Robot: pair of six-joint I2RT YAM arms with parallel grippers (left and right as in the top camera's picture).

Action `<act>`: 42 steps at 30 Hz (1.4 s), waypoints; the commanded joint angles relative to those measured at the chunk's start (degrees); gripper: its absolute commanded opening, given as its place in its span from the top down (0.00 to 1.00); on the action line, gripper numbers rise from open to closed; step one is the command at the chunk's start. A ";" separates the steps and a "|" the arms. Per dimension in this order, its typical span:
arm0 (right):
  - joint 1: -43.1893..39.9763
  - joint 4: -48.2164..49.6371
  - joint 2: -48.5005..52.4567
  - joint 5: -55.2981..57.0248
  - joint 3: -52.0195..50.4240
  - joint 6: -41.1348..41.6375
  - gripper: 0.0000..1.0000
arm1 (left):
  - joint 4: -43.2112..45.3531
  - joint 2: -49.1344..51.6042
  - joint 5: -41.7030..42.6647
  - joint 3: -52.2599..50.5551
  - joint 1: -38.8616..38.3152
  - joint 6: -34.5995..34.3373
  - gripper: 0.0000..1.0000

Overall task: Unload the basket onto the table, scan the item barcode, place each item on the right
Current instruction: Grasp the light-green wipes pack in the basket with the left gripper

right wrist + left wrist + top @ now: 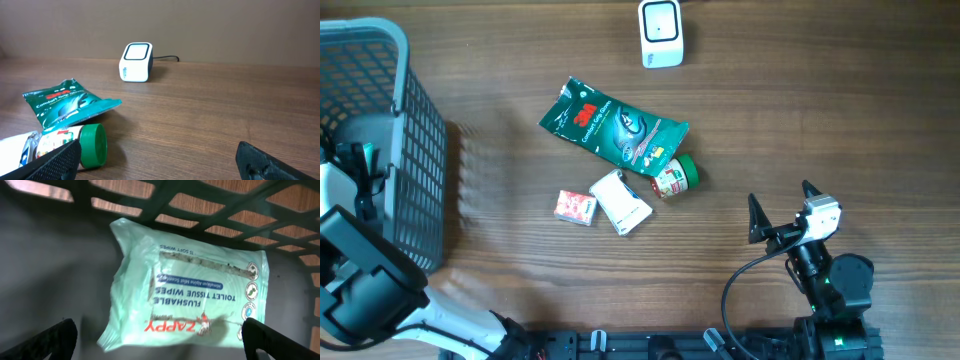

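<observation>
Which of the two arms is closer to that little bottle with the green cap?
Right. The right gripper is a short way from the bottle; the left gripper is far off inside the basket, above a wipes pack.

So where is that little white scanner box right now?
In the overhead view the scanner sits top centre, beyond the green packet, not touching it.

Scanner [136,62]: upright, far side of table [225,105]
Green packet [67,102]: flat, at left
Green-capped bottle [75,144]: lying just beside packet
Right gripper [159,152]: jaws wide apart

wipes pack [190,290] ZAPPY (upside down), green pouch [613,124] 3M
</observation>
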 commanded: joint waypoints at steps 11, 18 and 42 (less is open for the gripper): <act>-0.20 0.35 -0.24 0.20 -0.07 -0.39 0.00 | 1.90 0.17 0.35 -0.13 0.42 6.99 0.96; -0.20 0.35 -0.24 0.20 -0.07 -0.37 0.00 | -1.18 -23.96 8.37 0.46 0.42 6.93 0.96; -0.20 0.35 -0.24 0.22 -0.07 -0.37 0.01 | -23.65 -34.75 52.13 -19.74 -54.60 22.01 0.96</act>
